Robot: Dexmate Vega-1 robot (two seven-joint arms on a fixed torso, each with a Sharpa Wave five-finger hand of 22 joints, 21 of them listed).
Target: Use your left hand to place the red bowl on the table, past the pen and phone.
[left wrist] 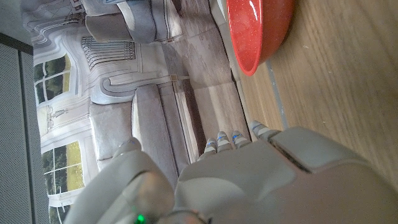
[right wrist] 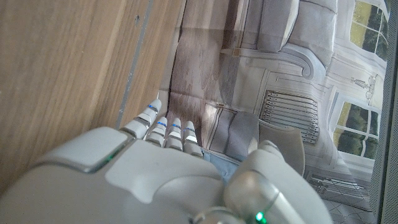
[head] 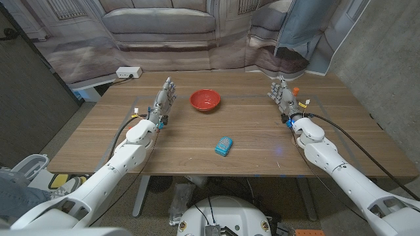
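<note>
Left hand (head: 163, 99) released, fingers apart, beside the red bowl (head: 205, 99) near the table's (head: 262, 157) far edge; a careless sideways reach may push the bowl right, along the table.

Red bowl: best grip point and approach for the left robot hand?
Probably the near-left rim of the bowl, from the left robot hand's side. It sits upright and open, so a thumb-inside pinch on the thin lip looks easiest; nothing stands between them.
</note>
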